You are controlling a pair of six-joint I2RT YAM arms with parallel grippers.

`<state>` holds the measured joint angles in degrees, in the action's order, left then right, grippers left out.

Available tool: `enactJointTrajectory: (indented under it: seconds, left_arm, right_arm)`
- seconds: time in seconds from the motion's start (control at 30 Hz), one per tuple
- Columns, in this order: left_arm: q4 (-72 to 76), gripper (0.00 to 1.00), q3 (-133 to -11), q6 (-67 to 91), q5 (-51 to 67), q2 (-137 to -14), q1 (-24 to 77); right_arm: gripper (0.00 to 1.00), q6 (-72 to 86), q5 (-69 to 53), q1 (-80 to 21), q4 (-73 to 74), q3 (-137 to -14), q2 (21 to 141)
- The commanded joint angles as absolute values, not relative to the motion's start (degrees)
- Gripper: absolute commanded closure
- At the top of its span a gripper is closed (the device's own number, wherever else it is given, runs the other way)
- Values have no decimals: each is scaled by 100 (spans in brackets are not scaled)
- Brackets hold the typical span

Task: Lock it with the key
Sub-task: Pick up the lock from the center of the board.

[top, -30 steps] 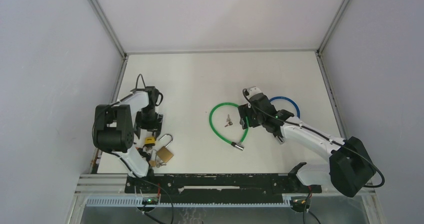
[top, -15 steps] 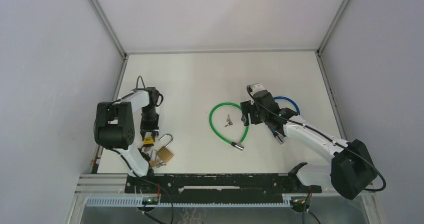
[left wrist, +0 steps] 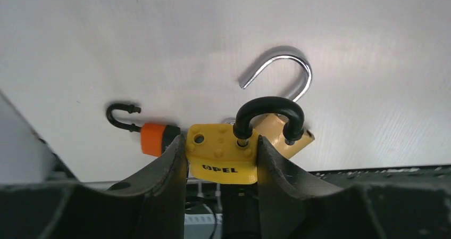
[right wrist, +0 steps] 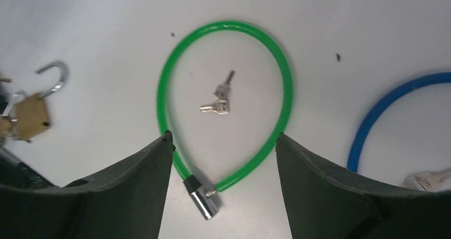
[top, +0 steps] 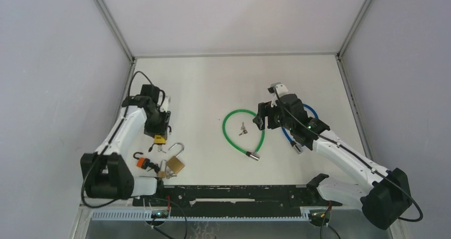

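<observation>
1. The left gripper [left wrist: 220, 143] is pinching a yellow padlock [left wrist: 220, 162]. Both dark fingers [left wrist: 173, 164] are pressing on its flat sides, and the jaws are standing about half apart.
2. That padlock is hanging over the white table [top: 213, 79] near its left edge, toward the near-left corner. Its body is glossy yellow and blocky, with raised studs and the lettering "OPEL". Its black, rounded shackle is swung open to the side.
3. The right gripper [right wrist: 223, 138] is spread wide, gripping and touching nothing. It is hovering over the middle of the surface, above the green cable lock [right wrist: 287, 90].
4. The keys [right wrist: 219, 101], two small silvery metal ones joined together, are lying flat inside the green loop at the middle of the surface. They are well apart from the yellow padlock.
5. The green cable is looking smooth and shiny, is curving in a teardrop loop and is ending in a chrome cylinder head toward the near edge.
6. A blue cable [right wrist: 383, 104] of the same smooth kind is arcing just right of the green one.
7. A brass padlock [top: 174, 164] is lying near the near-left corner, with its shiny steel shackle swung open.
8. A small orange lock [left wrist: 154, 138] with a thin black hook is lying just left of the brass one.
</observation>
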<state>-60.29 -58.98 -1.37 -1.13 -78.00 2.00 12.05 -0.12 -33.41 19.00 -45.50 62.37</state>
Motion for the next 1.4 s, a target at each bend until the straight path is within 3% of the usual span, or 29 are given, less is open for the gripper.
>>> enactJointTrajectory:
  seconds: [0.0, 0.2, 0.5, 0.67, 0.8, 1.03, 1.37]
  left_arm:
    - [-6440, 100, -6476, -1758, -140, -6726, 1156]
    - [-5539, 100, -6172, -3485, -987, -4884, 3124]
    - [-3095, 100, -5448, -4867, -1500, -3936, 4935]
    - [-2939, 100, -5398, -4777, -1553, -3987, 5021]
    - [-3010, 100, -5430, -4575, -1515, -4008, 5024]
    - [-2997, 100, -5497, -4348, -1488, -4073, 5020]
    - [-2929, 100, -5494, -4220, -1501, -4114, 5020]
  right_arm:
    - [24, 1807, -694, -3341, 1056, -4799, 5867]
    - [27, 2613, -1137, -3766, 184, -5159, 5990]
    - [27, 4079, -2131, -4592, -1406, -5642, 7060]
    - [30, 3544, -2747, -4995, -1776, -5853, 7234]
    - [38, 3266, -2765, -5065, -1666, -5854, 7199]
    - [40, 3433, -2533, -5238, -1885, -6026, 7672]
    - [51, 3315, -2551, -5328, -1644, -6444, 8114]
